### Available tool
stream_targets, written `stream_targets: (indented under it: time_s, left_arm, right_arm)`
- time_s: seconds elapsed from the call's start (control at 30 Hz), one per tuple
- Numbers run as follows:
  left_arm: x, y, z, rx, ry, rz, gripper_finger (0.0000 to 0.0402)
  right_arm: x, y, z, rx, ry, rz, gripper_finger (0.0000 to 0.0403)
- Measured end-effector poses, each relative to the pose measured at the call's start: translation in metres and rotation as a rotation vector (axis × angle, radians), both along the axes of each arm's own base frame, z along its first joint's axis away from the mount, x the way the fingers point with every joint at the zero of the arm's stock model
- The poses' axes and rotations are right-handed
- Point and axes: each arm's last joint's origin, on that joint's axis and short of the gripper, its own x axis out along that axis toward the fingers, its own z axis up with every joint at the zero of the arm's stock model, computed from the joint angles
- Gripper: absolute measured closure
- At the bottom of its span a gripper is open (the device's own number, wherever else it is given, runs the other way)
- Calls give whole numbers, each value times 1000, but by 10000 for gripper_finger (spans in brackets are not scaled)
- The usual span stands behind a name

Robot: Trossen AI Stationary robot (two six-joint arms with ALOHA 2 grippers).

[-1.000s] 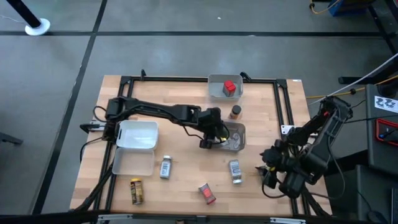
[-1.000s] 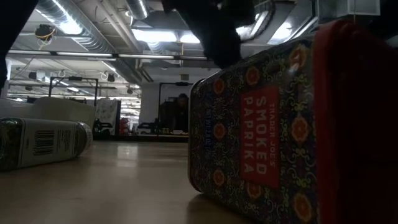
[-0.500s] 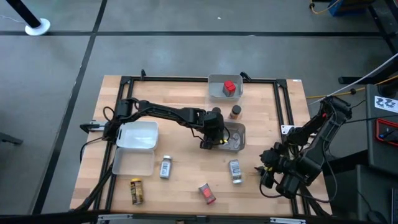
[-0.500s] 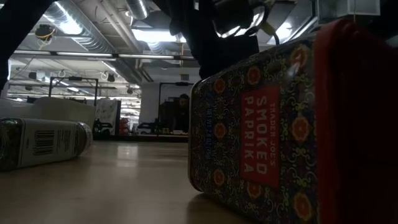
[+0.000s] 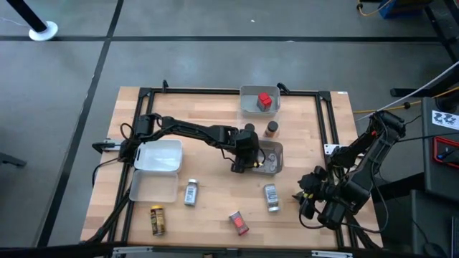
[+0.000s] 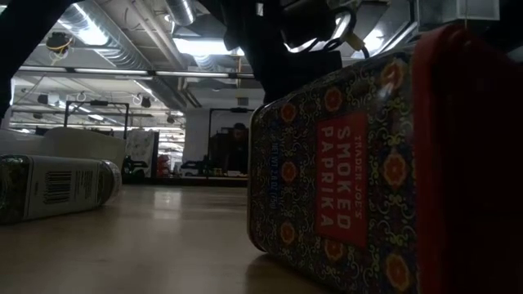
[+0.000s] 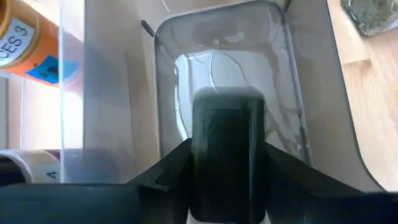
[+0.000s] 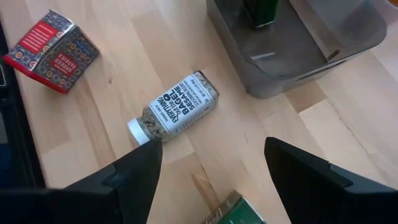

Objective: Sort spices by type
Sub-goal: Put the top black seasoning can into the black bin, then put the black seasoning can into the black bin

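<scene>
My left gripper point(image 5: 247, 160) reaches down into a clear tray point(image 5: 274, 159) at mid-table, opening around a dark green tin point(image 7: 227, 149). My right gripper point(image 8: 211, 149) hangs open over the table's near right part, above a lying labelled jar point(image 8: 177, 109) and touching nothing. A red paprika box point(image 8: 50, 40) lies near it. A second grey jar point(image 5: 191, 192) and a yellow jar point(image 5: 156, 220) lie near the front edge. An orange-brown jar point(image 5: 271, 129) stands beside the clear tray. A red box point(image 5: 265, 100) sits in the far tray point(image 5: 247, 104). My left gripper has the green tin's two opposite sides point(image 7: 198, 165) between its two fingers, which slant down from the table's left. The tin stands upright inside the clear tray, its lower end point(image 8: 261, 22) at the tray's floor.
Two white trays point(image 5: 158, 158) lie side by side at the table's left. A black frame point(image 5: 215, 91) runs around the table. Another green tin point(image 8: 233, 211) lies just under my right gripper. Bare wood shows between the jars at the front.
My left gripper has sunk with the green tin into the clear tray. The other spices have kept their places.
</scene>
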Motion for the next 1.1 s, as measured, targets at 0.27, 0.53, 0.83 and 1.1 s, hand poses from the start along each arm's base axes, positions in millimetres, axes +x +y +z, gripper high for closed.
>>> stream_targets:
  time_s: [0.27, 0.53, 0.83, 1.1]
  left_arm:
    - [0, -1, 1, -10, -4, 19, 216]
    - [4, -7, 48, 67, -109, -2, 213]
    - [-1, -10, 93, 78, -205, -10, 212]
    - [-3, -20, 89, 62, -167, -15, 212]
  right_arm:
    - [0, 0, 0, 5, -3, 0, 118]
    - [-1, 4, 3, 119, 69, -29, 118]
    - [1, 13, -3, 228, 103, -138, 118]
    - [-18, 33, -15, 258, 134, -193, 118]
